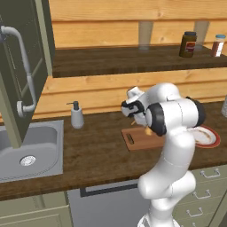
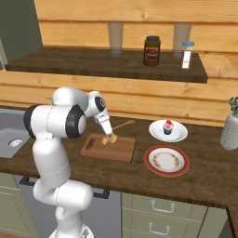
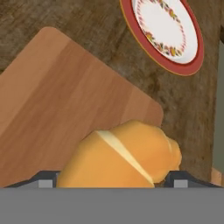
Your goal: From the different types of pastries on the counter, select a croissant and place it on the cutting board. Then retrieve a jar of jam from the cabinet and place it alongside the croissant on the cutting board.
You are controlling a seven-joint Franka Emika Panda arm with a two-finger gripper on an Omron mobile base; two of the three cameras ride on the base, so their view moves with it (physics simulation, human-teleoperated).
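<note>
Hand view | claw (image 3: 112,180) pinching croissant (image 3: 124,157) | over cutting board (image 3: 57,105)

Arm folded tight, elbow high, wrist angled down over the cutting board (image 2: 109,148). Gripper (image 2: 110,138) just above the board's middle, fingers clamped either side of the croissant (image 3: 122,157) (fingertips barely visible in the hand view, one each side of it).

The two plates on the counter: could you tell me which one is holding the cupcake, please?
The plain white plate farther back holds the cupcake. The red-rimmed patterned plate, nearer the counter's front edge, carries nothing.
</note>
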